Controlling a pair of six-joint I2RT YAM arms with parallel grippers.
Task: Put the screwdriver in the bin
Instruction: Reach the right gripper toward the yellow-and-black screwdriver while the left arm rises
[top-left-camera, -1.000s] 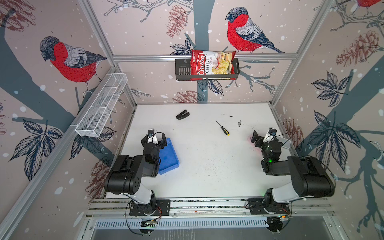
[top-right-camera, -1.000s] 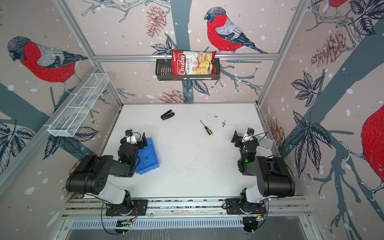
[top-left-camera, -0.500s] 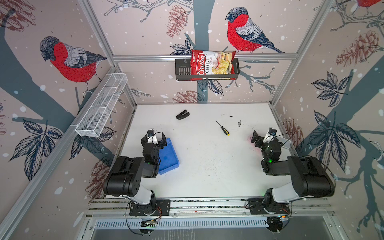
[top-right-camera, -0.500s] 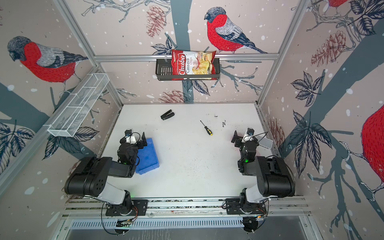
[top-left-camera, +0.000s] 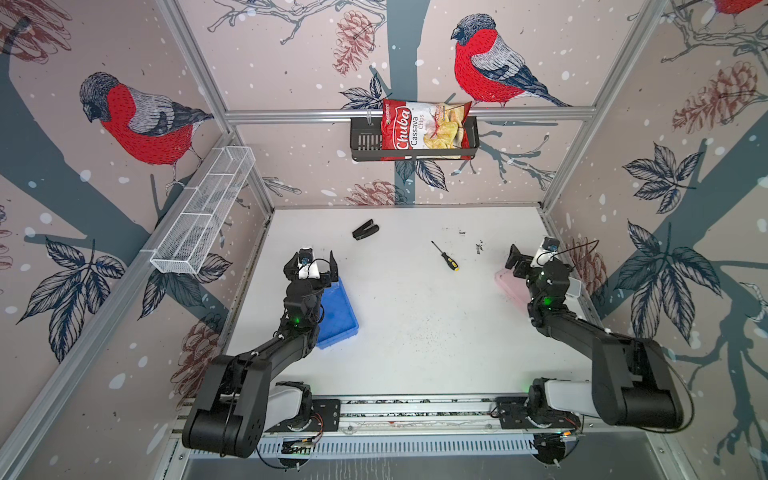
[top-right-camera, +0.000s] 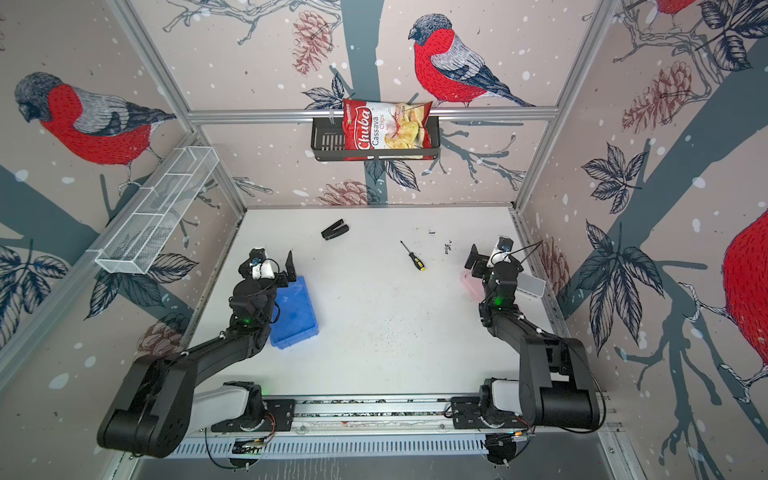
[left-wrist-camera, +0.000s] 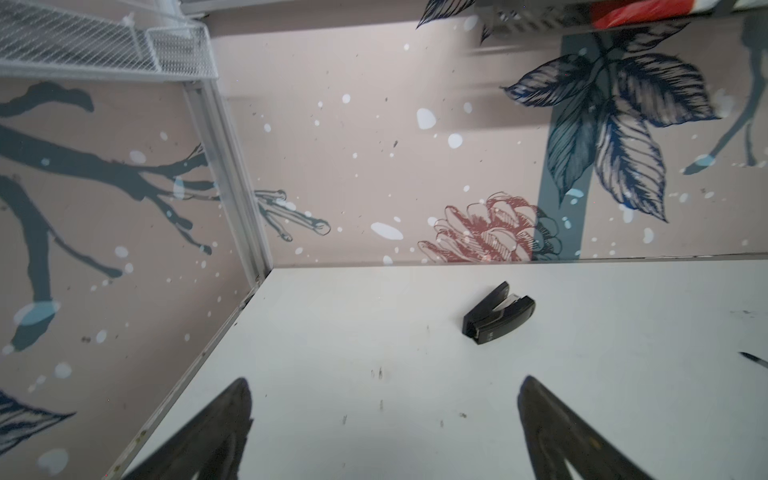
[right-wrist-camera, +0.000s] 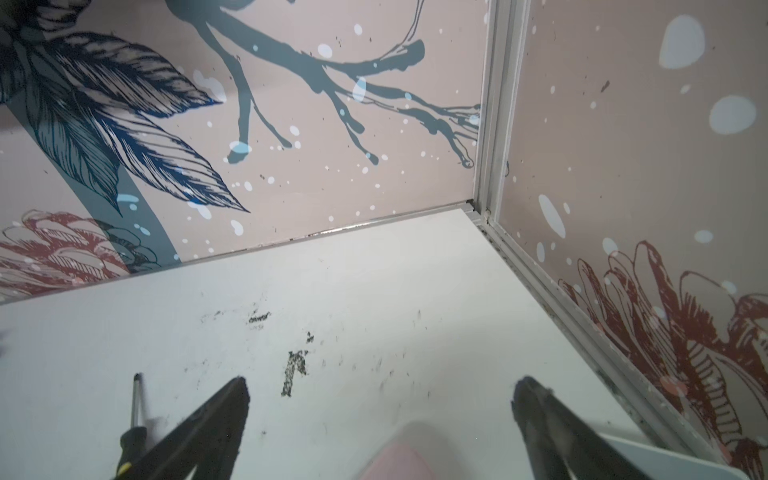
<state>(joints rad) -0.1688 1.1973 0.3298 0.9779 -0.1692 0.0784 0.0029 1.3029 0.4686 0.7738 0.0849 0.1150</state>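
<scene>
The screwdriver (top-left-camera: 444, 256) (top-right-camera: 412, 256) lies flat on the white table, right of the middle, with its thin shaft pointing toward the back wall and its yellow end toward the front. The right wrist view catches it (right-wrist-camera: 135, 419) beside one finger. The blue bin (top-left-camera: 338, 316) (top-right-camera: 297, 311) sits at the left, partly under my left arm. My left gripper (top-left-camera: 311, 257) (left-wrist-camera: 384, 386) is open and empty above the bin's far end. My right gripper (top-left-camera: 532, 253) (right-wrist-camera: 380, 386) is open and empty at the right, a short way from the screwdriver.
A black stapler (top-left-camera: 365, 230) (left-wrist-camera: 498, 313) lies near the back left. A pink tray (top-left-camera: 509, 286) (right-wrist-camera: 395, 461) and a pale tray (top-right-camera: 530, 284) sit under the right arm. A white mesh basket (top-left-camera: 203, 212) and a black rack (top-left-camera: 363, 141) holding a chips bag hang on the walls.
</scene>
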